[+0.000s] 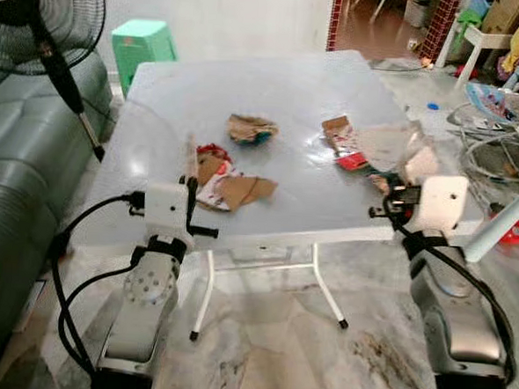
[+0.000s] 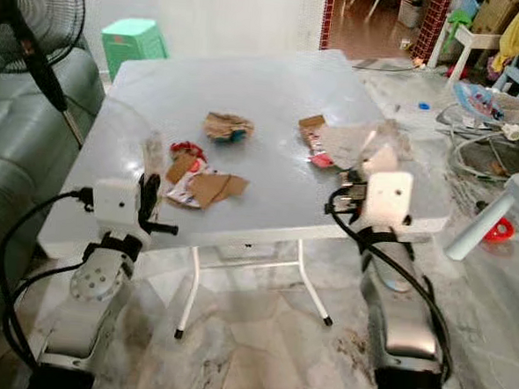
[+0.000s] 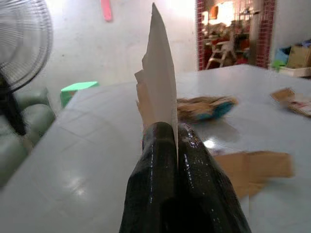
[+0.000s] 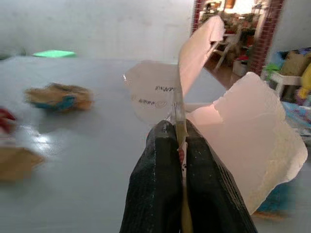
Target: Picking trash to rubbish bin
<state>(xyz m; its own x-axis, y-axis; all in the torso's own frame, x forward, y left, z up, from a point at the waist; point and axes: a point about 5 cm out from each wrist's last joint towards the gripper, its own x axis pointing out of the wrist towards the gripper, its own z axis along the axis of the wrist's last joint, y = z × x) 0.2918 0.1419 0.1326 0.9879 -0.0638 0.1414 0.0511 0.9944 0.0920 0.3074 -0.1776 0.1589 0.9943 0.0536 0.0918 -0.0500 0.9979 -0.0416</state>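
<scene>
left wrist view showed the left end effector [image 3: 176, 133] with its two black fingers pressed together on a thin upright scrap of paper [image 3: 158, 73], which stood edge-on above the fingertips. right wrist view showed the right end effector [image 4: 178, 131] likewise clamped on a torn pale sheet [image 4: 243, 136] that curled out to one side, with faint print on the part behind it. from the head camera, both arms reached to the near edge of the grey counter [image 1: 275, 90], the left end effector [image 1: 190, 188] at the near left part and the right end effector [image 1: 399, 187] at the near right part. on the counter lay more litter: a crumpled brown and blue wrapper [image 1: 251, 129] near the middle, a flat piece of brown cardboard with a red and white wrapper [image 1: 229, 188] just beside the left end effector, and a red and white pack [image 1: 344, 143] towards the right. a green stool [image 1: 142, 46] stood beyond the far left corner, a standing fan [image 1: 41, 22] and a green sofa [image 1: 14, 171] at the left.
</scene>
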